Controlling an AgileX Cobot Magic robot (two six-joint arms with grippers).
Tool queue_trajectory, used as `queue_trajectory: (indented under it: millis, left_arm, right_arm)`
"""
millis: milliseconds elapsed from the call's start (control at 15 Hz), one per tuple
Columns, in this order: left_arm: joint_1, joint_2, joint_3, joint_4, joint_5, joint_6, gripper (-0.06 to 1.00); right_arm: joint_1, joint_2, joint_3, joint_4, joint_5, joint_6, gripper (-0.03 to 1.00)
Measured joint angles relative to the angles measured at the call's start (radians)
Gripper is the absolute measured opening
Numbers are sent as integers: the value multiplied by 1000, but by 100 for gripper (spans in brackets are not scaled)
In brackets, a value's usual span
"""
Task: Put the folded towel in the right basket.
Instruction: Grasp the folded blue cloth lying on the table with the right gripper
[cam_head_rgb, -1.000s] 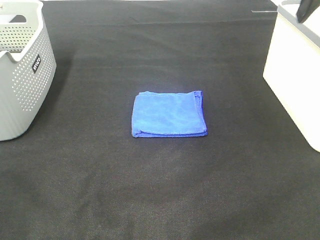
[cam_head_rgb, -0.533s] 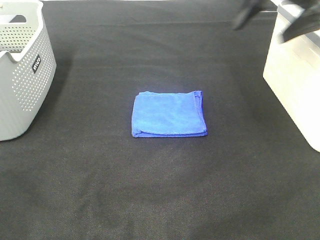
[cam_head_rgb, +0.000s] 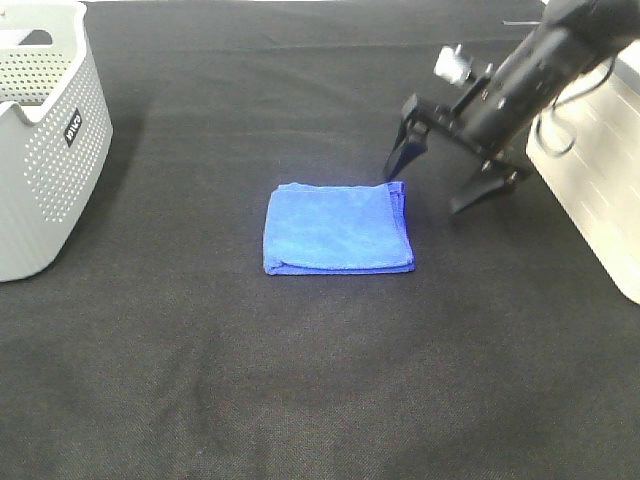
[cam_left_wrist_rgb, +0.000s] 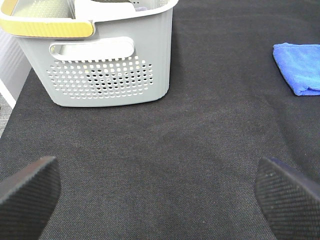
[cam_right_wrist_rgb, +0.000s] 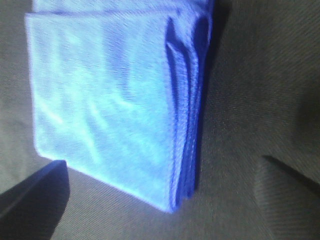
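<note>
The folded towel (cam_head_rgb: 338, 228) lies flat in the middle of the black table (cam_head_rgb: 300, 390), well apart from the white right basket (cam_head_rgb: 590, 190) at the table's right edge. The right hand (cam_head_rgb: 443, 168) hangs just beside the towel's far right corner. Its jaws are spread wide and hold nothing. One finger (cam_head_rgb: 403, 152) is above that corner and the other is out over bare table. The left hand (cam_left_wrist_rgb: 157, 192) is also open and empty. It is held high near the grey basket (cam_left_wrist_rgb: 115, 65) on the left and takes no part here.

The towel looks like a soft, light, plush cloth. It should weigh almost nothing, but it will sag and offer no stiffness. The right wrist view shows several layers stacked along one side, with loose edges lying one over another. That is the awkward part: a pinch that catches only the top layer would likely let the rest fall open when lifted.

The safer hold is probably across that thick layered side, near its middle. The fingers should press down to the table so that they close on every layer at once. The nap should grip well, so slipping seems unlikely. A hold at a corner would let the bundle droop and perhaps unfold before it reaches the basket.
</note>
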Motion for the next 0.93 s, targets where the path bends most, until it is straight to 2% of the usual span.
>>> queue_trajectory:
  millis: [333,667,800,933]
  left_arm:
    - [0,0,0,0,0,0,99]
    - [0,0,0,-1,0,0,99]
    - [0,0,0,-1,0,0,99]
    - [0,0,0,-1,0,0,99]
  right_arm:
    - [0,94,-3,71,-52,-42,94]
    - [10,122,-17,105,-52,-53,94]
    - [51,148,-27,176,-61,-77,91]
    - [107,186,-41,292,-77,-125,79]
